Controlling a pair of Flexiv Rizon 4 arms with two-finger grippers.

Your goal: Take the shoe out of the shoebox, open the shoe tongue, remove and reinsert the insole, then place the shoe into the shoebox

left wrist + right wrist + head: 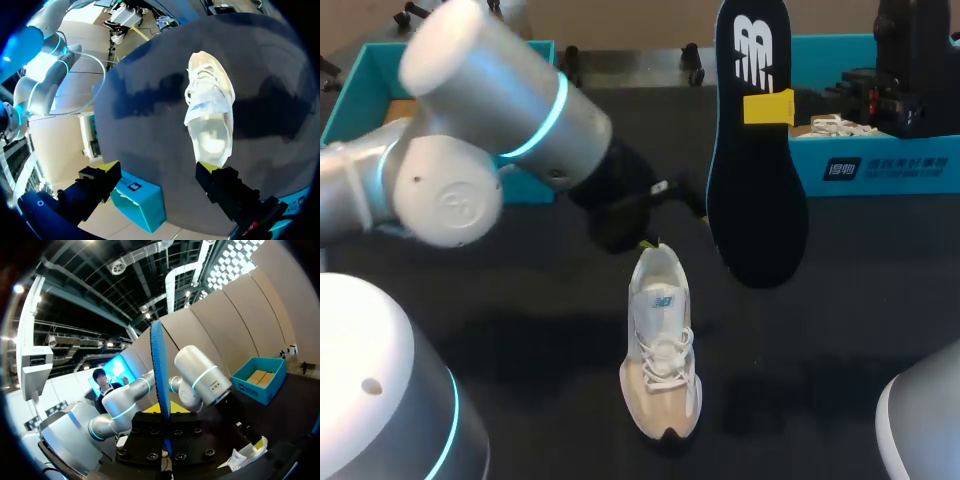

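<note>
The right claw [770,107] is clamped tight on the insole [760,200], pinching it near the heel end. The dark insole hangs upright above the table [840,300], at about 1 o'clock from the shoe [660,350]. From the right wrist camera the insole [160,385] stands edge-on, squeezed between the two fingers of that claw [165,410].

Down on the table, the white and beige shoe lies upright on its sole, heel at 12 o'clock and toe at 6. The left claw [645,243] hovers well above the heel. Seen from the left wrist, that claw [159,170] is spread wide and grips nothing. One yellow fingertip [210,167] lines up with the shoe's [210,115] heel rim, though it is well above it.

The teal shoebox [880,165] waits at 2 o'clock with white laces showing inside, and a second teal box [348,100] sits at 10 o'clock.
</note>
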